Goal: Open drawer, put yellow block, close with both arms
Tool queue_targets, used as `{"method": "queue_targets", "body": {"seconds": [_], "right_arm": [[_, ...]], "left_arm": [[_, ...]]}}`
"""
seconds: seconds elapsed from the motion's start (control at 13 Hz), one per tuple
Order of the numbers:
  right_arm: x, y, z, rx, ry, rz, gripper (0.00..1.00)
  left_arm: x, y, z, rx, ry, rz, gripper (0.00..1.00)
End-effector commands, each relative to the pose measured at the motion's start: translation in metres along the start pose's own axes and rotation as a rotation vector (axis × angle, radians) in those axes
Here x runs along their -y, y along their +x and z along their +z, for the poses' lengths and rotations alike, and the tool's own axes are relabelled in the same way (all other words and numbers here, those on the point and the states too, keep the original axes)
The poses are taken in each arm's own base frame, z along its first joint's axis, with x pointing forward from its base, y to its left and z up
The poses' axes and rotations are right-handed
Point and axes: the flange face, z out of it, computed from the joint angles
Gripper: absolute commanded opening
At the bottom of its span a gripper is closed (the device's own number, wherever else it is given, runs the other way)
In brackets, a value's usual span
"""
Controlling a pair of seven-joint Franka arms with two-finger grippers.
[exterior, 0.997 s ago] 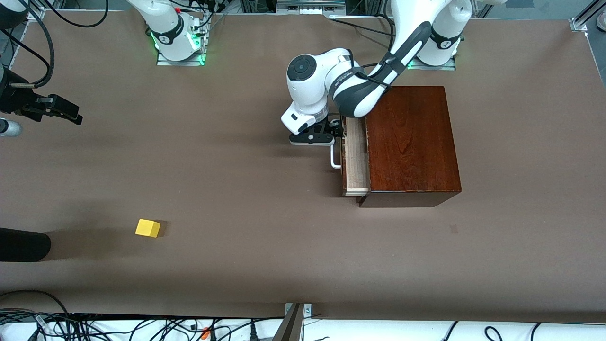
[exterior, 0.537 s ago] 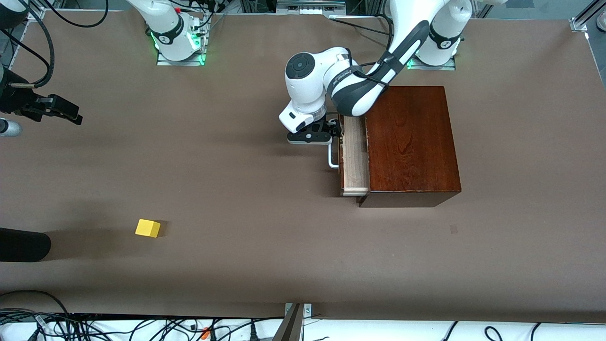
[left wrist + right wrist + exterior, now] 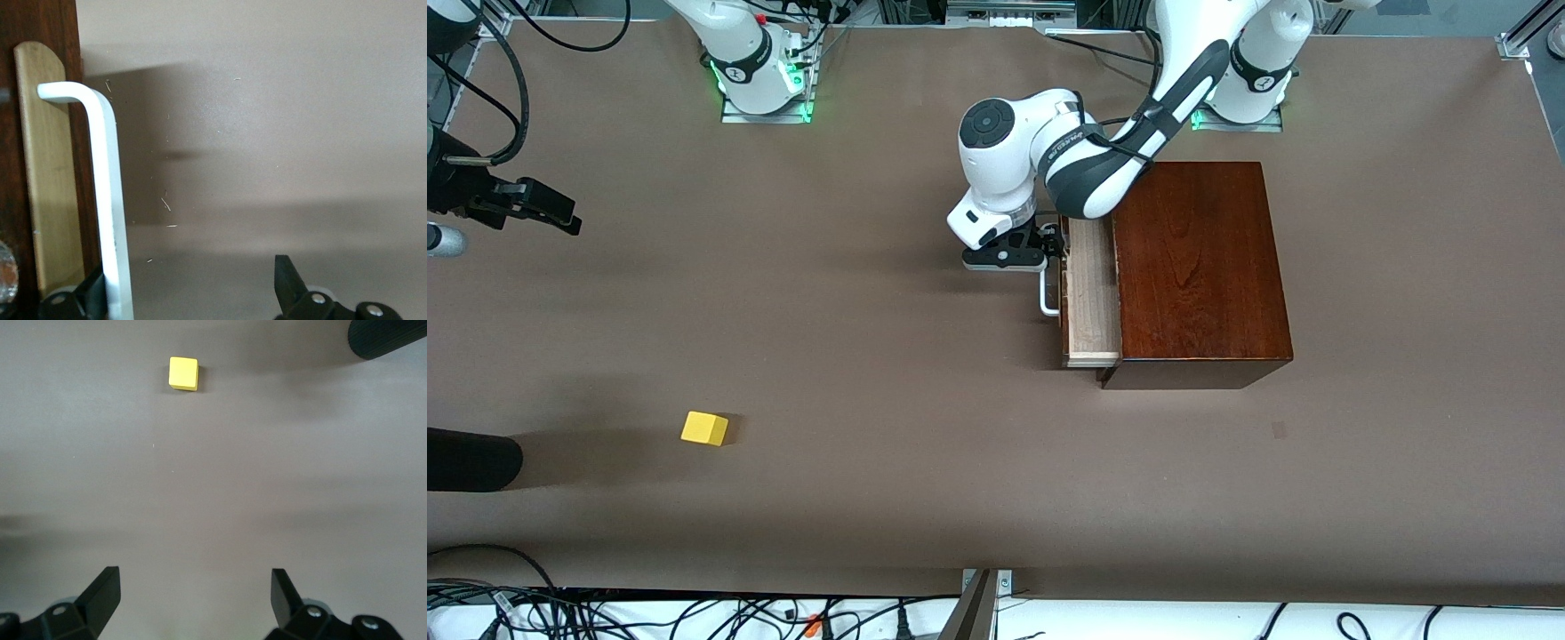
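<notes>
while open over bare table, right gripper (image 3: 193,600) well apart from yellow block (image 3: 183,373)

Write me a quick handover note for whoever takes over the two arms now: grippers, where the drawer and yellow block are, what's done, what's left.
Left gripper: open, hooked around the white handle of the drawer, one finger between handle and drawer front, the other outside.
Right gripper: open, empty, waiting over bare table at the right arm's end.
Drawer: partly out of the mahogany box, pale tray showing.
Yellow block: on the table toward the right arm's end, nearer the front camera than the box, untouched.
Done: drawer started.
Left: finish opening, pick up block, place it in drawer, close with both arms.
</notes>
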Motion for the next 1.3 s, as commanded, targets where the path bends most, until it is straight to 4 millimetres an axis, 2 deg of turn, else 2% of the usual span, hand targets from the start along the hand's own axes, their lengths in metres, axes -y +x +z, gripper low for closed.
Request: {"method": "queue_targets", "body": {"seconds": [0.0, 0.23, 0.38, 0.54, 0.69, 0.92, 1.07, 1.23], "right_arm": [[0.001, 0.003, -0.001, -0.012, -0.005, -0.011, 1.00], [0.016, 0.014, 0.010, -0.008, -0.002, -0.027, 1.00], [0.024, 0.045, -0.001, -0.048, 0.001, -0.044, 1.00], [0.034, 0.071, -0.001, -0.021, -0.005, -0.053, 1.00], [0.038, 0.092, 0.003, -0.028, -0.003, -0.055, 1.00], [0.039, 0.118, 0.031, -0.024, -0.010, -0.060, 1.00], [0.036, 0.143, 0.069, -0.045, -0.010, -0.060, 1.00], [0.038, 0.156, 0.106, -0.015, -0.013, -0.044, 1.00]], "left_arm": [[-0.038, -0.003, 0.008, -0.022, -0.106, 0.021, 1.00], [-0.038, -0.002, 0.000, -0.035, -0.109, 0.022, 1.00], [-0.040, 0.001, -0.007, -0.041, -0.117, 0.017, 1.00], [-0.041, 0.000, -0.007, -0.043, -0.115, 0.023, 1.00], [-0.039, 0.003, -0.016, -0.052, -0.121, 0.018, 1.00], [-0.025, 0.009, -0.047, -0.045, -0.044, 0.013, 1.00], [-0.016, 0.010, -0.059, -0.011, 0.040, 0.021, 1.00], [-0.005, 0.016, -0.071, 0.018, 0.098, 0.035, 1.00]]}}
